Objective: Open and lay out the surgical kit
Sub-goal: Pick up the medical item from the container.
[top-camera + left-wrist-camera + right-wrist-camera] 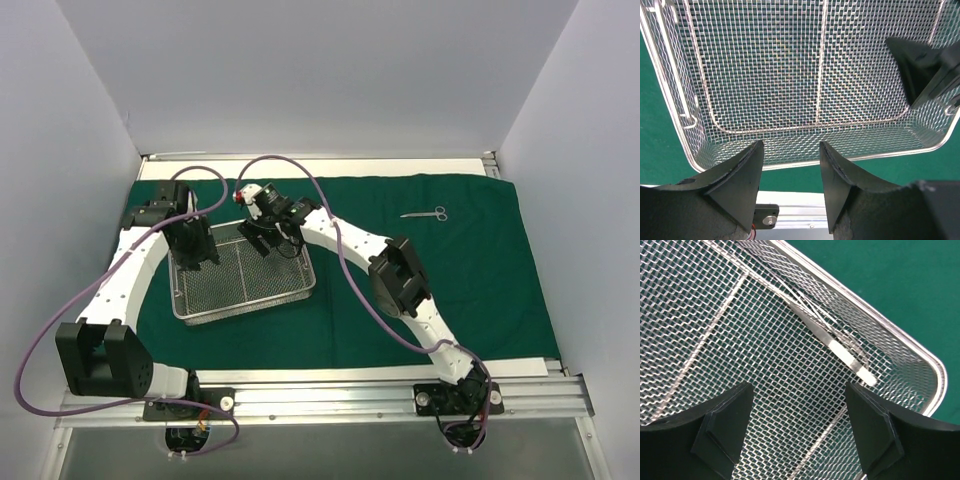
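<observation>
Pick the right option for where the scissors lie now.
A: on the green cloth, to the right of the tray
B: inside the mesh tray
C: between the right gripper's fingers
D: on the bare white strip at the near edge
A: the top view shows the scissors lying flat on the green cloth, well clear of the mesh tray and off to its right.

Tray (250,306) rim blocks side entry; cloth (470,290) R mostly open.
</observation>
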Tool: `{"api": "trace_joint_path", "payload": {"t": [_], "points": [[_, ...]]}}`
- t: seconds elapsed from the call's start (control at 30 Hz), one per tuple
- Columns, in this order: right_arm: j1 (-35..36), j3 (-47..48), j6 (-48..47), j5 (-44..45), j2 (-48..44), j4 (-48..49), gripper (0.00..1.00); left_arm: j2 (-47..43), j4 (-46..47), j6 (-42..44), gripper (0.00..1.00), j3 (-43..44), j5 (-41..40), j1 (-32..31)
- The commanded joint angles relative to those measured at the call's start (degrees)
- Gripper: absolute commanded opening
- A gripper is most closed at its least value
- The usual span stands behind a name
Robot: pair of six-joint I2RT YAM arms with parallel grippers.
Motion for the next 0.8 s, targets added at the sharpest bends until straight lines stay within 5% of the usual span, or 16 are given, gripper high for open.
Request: {"api": "trace_joint_path", "payload": {"t": [0.0, 0.77], "points": [[0.5, -0.6, -2.9, 4.3, -0.1, 2.2, 0.75, -2.5, 1.8, -0.8, 0.57, -1.1, 1.1, -0.4], [-0.3, -2.1, -5.2, 3.8, 4.0, 11.9, 0.71, -3.0, 2.4, -1.3, 0.57, -3.9, 2.1, -1.2]]}}
